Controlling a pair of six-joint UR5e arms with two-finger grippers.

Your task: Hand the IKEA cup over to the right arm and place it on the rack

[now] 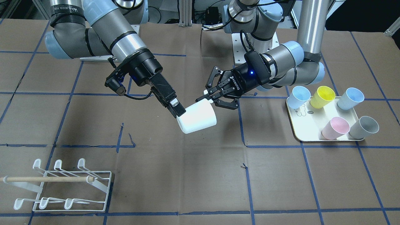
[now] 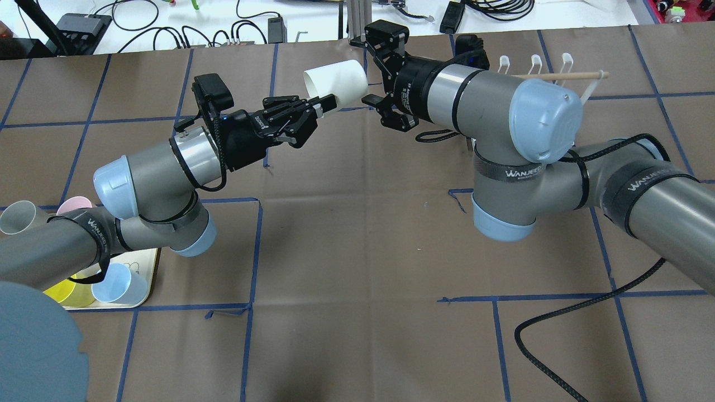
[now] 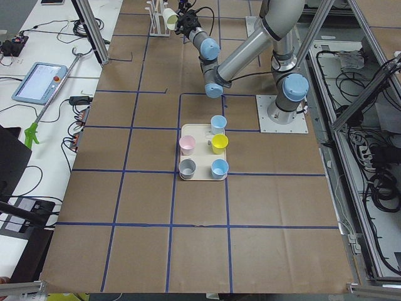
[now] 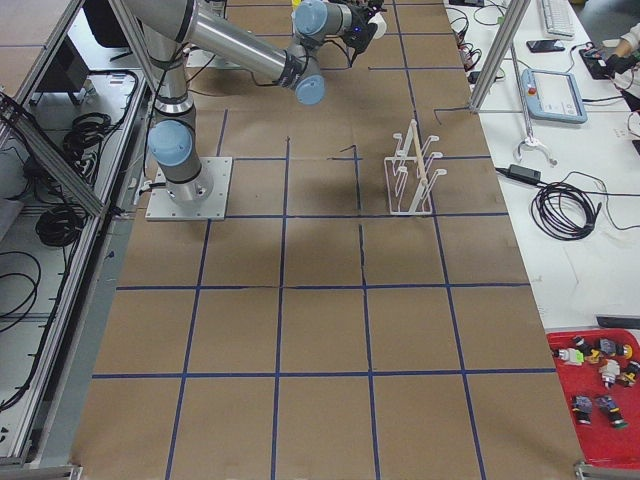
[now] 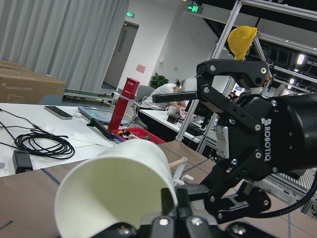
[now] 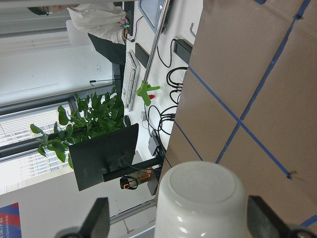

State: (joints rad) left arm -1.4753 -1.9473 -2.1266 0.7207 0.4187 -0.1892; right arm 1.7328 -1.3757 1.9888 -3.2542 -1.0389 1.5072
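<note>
Currently the white cup is up in the air over mid bench, lying on its side betw. the two arms, mouth toward the left arm, base toward the right arm. Left fingers are pinched narrow on the cup's rim; left wrist view shows one finger inside the mouth, the other outside. Right fingers are spread wide, one on either side of the cup's closed base. Right wrist view shows a gap on the left side only, so no grip there. Rack stands on the bench on the robot's right side, near the edge away from the robot & well apart from the cup. A wooden dowel lies across it. Cream tray sits on the robot's left side w/ five spare cups on it: 2 lt blue, 1 yellow, 1 pink, 1 grey.
</note>
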